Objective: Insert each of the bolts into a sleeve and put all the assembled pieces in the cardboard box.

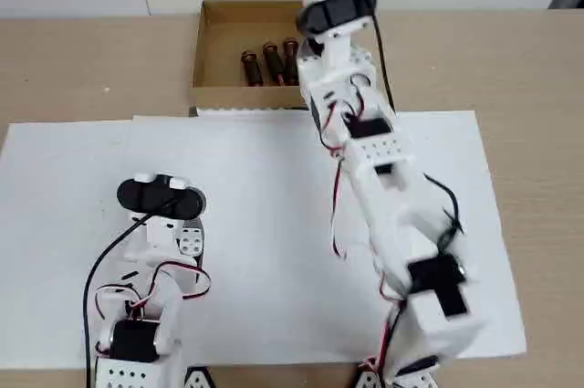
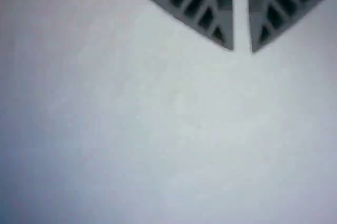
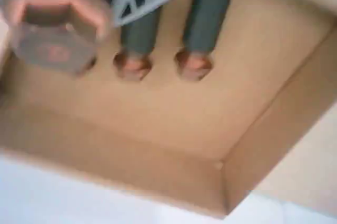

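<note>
Two grippers, starting with the right gripper (image 1: 308,59): it hangs over the right-hand part of the cardboard box (image 3: 158,171), and whether it is clenched or released cannot be told. Pressed close beside it is a hex-headed bolt (image 3: 52,39), its head looming nearer the wrist camera than anything else in the box. Next to that bolt, three assembled pieces (image 3: 138,39) lie side by side on the box floor, dark sleeves parallel and coppery ends pointing the same way. The left gripper (image 2: 241,45) points down close over the white sheet (image 2: 158,129), fingertips (image 2: 224,37) drawn nearly together with only a thin slit between them, grasping nothing. The box stands on the wooden table (image 1: 73,68), at the sheet's far edge
</note>
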